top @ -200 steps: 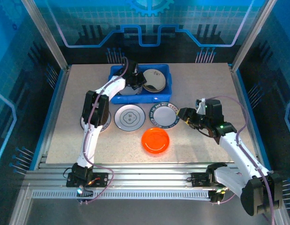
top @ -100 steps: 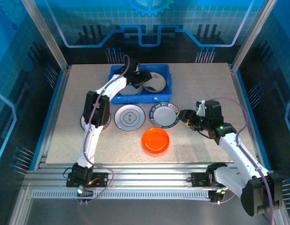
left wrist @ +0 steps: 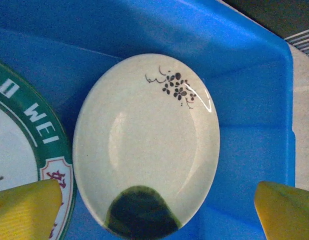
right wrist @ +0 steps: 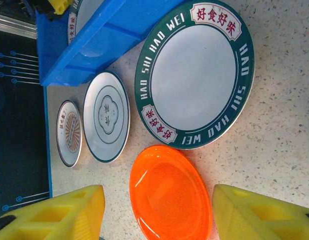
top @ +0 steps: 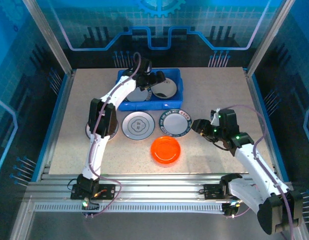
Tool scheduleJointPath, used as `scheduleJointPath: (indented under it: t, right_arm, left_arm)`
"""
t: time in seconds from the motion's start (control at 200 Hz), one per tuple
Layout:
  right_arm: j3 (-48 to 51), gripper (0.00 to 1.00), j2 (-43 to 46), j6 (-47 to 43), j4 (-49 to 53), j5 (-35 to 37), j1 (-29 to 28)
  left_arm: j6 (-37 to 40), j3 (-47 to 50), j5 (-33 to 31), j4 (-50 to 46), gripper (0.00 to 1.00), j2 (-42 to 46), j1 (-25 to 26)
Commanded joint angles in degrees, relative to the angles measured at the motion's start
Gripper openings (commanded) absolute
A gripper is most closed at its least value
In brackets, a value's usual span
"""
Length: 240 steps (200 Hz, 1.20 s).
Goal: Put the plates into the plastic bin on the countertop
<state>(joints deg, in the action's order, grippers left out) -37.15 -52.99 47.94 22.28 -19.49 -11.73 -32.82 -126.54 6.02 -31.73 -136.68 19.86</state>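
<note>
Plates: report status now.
Left tool open above cream plate in bin. Right tool open near green-rimmed plate. Four plates on countertop. Nothing in the way.

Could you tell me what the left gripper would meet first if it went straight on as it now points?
Probably the cream plate in the blue bin, centred between the open jaws of the left gripper; depth is unclear.

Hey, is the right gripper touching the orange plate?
Apart. The top external view shows a strip of bare countertop between the right gripper and the orange plate. The gripper is open and holds nothing.
</note>
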Motion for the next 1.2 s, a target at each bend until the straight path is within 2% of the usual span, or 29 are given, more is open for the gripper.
scheduleJointPath:
  t: [0.0,0.095,0.15,0.29,0.385,0.52,0.715,0.931,1.041,1.196]
  right_arm:
    - [-0.5,0.59,1.6,-2.8,-0.4,0.7,-1.0]
    - [-1.0,0.59,1.2,-5.7,-1.9,2.6,-2.2]
    - [-1.3,0.59,0.0,-7.0,-4.0,4.3,-3.8]
    - [-1.8,0.58,-4.2,-8.2,-8.9,14.8,-10.5]
    - [-1.4,0.59,-6.2,-7.9,-11.8,23.7,-15.7]
    - [-2.0,0.59,-6.7,-8.8,-12.6,29.3,-19.5]
    - [1.5,0.58,-1.8,-8.8,-11.0,26.2,-19.5]
    - [5.4,0.42,0.8,-6.6,-7.2,21.8,-19.4]
    - [6.0,0.41,0.6,-4.7,-5.4,21.7,-18.9]
    - [7.8,0.46,-2.2,-1.9,-10.1,17.8,-14.7]
  left_arm:
    - [10.3,-2.5,-6.4,-4.8,0.99,7.7,4.6]
    - [16.2,5.0,-7.6,-1.8,0.99,14.3,8.2]
    - [16.3,12.0,-5.3,1.9,0.99,19.1,9.4]
    - [6.5,32.8,1.4,13.4,0.99,32.9,9.7]
    - [0.7,43.4,2.0,15.9,0.99,41.3,9.7]
    - [2.7,55.8,0.1,16.2,0.99,52.2,11.1]
    - [3.3,68.6,-3.0,12.2,0.99,64.0,11.2]
    - [-0.4,79.7,-2.1,12.3,0.96,73.6,11.1]
    - [-4.6,86.0,-0.6,15.1,0.95,76.7,11.2]
    - [-8.4,93.2,0.3,17.3,0.95,79.5,11.2]
